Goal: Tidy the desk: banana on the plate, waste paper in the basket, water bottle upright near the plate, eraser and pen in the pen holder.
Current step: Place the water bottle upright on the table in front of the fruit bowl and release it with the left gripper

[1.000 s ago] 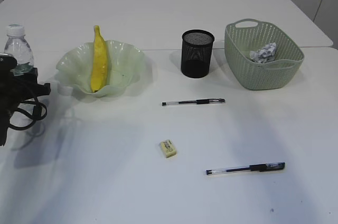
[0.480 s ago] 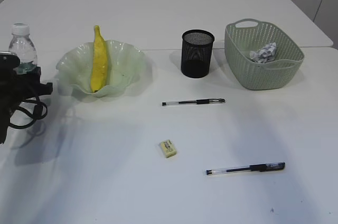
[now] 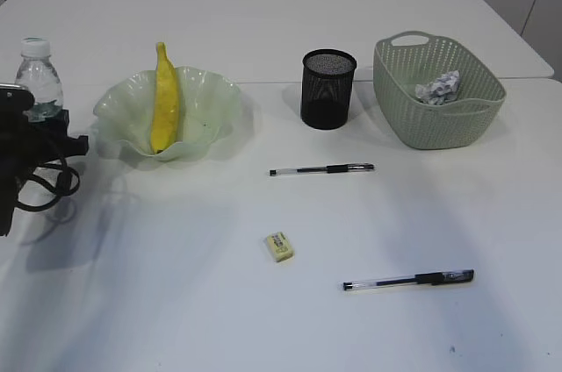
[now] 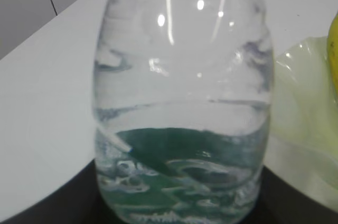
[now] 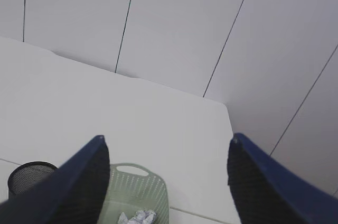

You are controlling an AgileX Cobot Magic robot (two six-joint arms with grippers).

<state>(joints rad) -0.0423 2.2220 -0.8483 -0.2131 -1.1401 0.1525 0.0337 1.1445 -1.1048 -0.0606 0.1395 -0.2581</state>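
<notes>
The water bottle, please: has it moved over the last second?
Yes. The water bottle has shifted right in the exterior view, closing some of the gap to the plate, upright in the left pincer.

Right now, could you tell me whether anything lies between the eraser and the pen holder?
Yes. One pen lies crosswise on the desk between the eraser and the pen holder. It lies flat, so lifting the eraser over it should work.

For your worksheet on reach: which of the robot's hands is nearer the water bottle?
Left. The left hand is at the water bottle, which fills its wrist view. The right hand is raised, far off above the basket end of the desk.
</notes>
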